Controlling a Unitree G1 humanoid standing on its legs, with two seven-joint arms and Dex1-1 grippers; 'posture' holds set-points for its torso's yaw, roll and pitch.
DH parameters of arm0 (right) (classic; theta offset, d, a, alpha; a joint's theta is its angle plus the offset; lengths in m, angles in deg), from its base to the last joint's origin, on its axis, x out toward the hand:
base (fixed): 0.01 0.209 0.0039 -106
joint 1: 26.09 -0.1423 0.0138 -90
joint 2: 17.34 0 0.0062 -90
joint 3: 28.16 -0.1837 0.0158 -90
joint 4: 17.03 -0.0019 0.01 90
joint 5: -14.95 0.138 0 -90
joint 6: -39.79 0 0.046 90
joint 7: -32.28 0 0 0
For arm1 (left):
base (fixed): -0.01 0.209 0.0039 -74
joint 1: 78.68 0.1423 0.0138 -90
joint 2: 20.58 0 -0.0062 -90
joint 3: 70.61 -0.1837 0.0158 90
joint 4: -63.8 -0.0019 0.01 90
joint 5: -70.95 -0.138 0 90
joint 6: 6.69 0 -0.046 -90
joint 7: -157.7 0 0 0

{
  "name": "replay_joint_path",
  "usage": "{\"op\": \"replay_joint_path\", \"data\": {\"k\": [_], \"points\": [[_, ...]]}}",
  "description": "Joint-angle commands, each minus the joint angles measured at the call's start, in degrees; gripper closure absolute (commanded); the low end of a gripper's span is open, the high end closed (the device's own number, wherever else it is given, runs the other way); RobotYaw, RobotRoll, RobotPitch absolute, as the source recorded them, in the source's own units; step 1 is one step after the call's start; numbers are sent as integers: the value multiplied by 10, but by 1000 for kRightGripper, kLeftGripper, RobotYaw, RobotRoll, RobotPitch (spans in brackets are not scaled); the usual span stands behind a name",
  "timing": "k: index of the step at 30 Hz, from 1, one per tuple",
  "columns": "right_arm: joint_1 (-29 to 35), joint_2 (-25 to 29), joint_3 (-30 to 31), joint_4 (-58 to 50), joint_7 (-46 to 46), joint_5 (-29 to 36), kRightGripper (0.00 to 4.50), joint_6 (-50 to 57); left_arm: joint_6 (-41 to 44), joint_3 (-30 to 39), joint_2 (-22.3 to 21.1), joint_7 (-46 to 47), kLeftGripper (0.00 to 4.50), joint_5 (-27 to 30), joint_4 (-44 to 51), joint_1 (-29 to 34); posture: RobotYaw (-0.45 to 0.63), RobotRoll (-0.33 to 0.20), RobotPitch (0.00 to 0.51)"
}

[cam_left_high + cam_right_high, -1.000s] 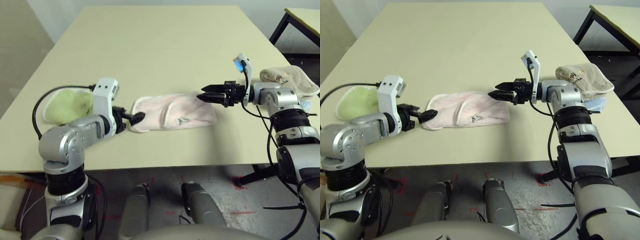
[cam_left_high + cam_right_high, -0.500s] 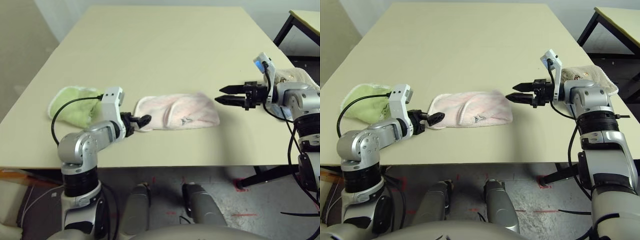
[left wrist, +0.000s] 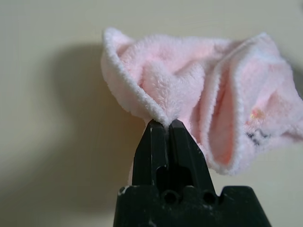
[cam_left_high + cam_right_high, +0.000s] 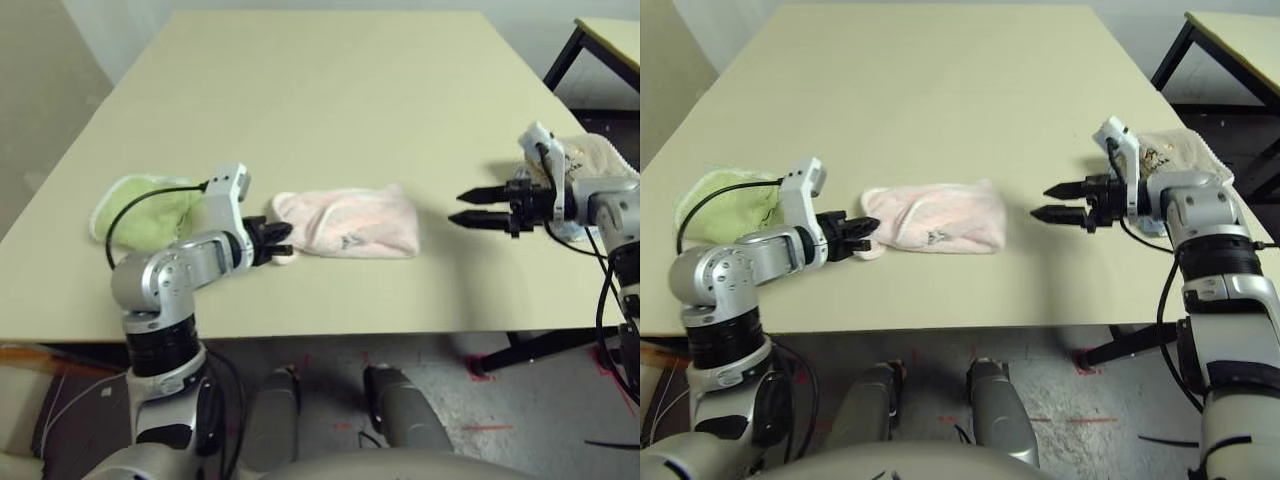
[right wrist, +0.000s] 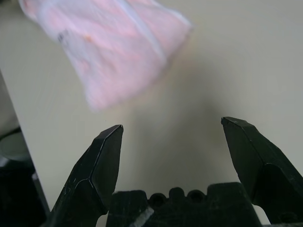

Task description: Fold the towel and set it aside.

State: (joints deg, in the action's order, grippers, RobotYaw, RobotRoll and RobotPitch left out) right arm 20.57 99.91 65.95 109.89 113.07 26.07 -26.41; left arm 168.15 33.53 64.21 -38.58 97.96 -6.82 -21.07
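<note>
Beige and wide, the desk (image 4: pixel 330 100) carries the pink towel (image 4: pixel 350 222) near its front edge, lying bunched and partly doubled over. At the towel's left end the left pincer (image 3: pixel 164 124) is pressed tight on a small pinch of the fluffy hem. The right pincer (image 4: pixel 466 206) hangs spread wide, well apart from the towel's right end, holding nothing. A green towel (image 4: pixel 140 205) lies just behind the left arm, and a beige towel (image 4: pixel 1175 152) sits at the desk's right edge. The risk, as I judge it, is the thin grip (only a little edge is caught): a quick pull may let the cloth slip out, or drag the whole bundle and undo the fold.
</note>
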Motion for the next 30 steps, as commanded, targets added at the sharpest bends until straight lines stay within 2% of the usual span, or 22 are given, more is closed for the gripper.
{"op": "replay_joint_path", "data": {"k": [1,7,11,18,21,22,26,30], "points": [[3,-2,8,12,-1,-11,0,-14,-16,-69,-44,-40,4455,13,12,-35,129,0,109],[1,-13,8,12,-2,-14,0,-15,-82,-244,-126,-113,4455,-8,6,-104,126,0,105],[7,-19,7,3,-3,-14,0,-13,-148,-363,-152,-155,4455,-56,-31,-158,122,0,101],[18,-28,7,-13,-9,-12,0,-8,-253,-512,-121,-197,4455,-169,-132,-242,115,0,101],[27,-34,7,-27,-13,-9,0,0,-282,-553,-78,-210,4455,-205,-174,-266,110,0,102],[29,-35,7,-31,-14,-9,0,1,-286,-559,-64,-215,3983,-211,-179,-270,108,0,102],[34,-40,6,-37,-19,-9,0,4,-276,-579,-14,-245,2627,-215,-161,-274,105,0,105],[34,-45,8,-36,-24,-10,0,4,-243,-590,5,-267,1129,-207,-113,-260,105,0,108]]}}
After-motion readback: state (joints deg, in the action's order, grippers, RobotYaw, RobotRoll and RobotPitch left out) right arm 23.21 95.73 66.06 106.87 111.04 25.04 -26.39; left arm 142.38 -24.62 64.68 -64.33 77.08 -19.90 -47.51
